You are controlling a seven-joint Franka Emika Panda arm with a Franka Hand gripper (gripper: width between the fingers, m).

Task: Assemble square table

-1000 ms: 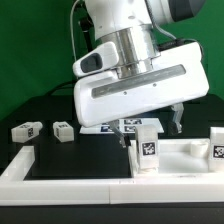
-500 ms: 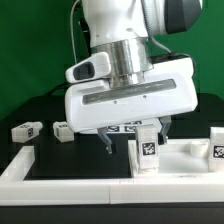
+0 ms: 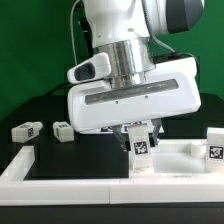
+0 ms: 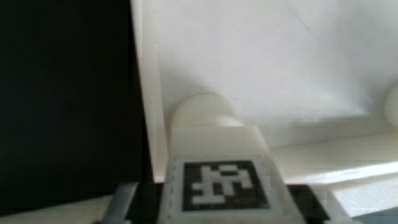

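While the hand (image 3: 141,132) is clamped on the upright leg (image 3: 145,155), fingers (image 4: 128,205) tight against both its sides, that leg stands on the tabletop (image 3: 185,160). Second leg (image 3: 214,146) upright at exterior view's right; two loose legs (image 3: 25,130) on table (image 3: 90,150), left.

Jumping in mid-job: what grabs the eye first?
The robot's white arm fills the exterior view, its claw closed on an upright white block leg with a black-and-white tag standing on the white plastic square tabletop slab. Two tagged white legs lie loose on the black table at the exterior view's left.
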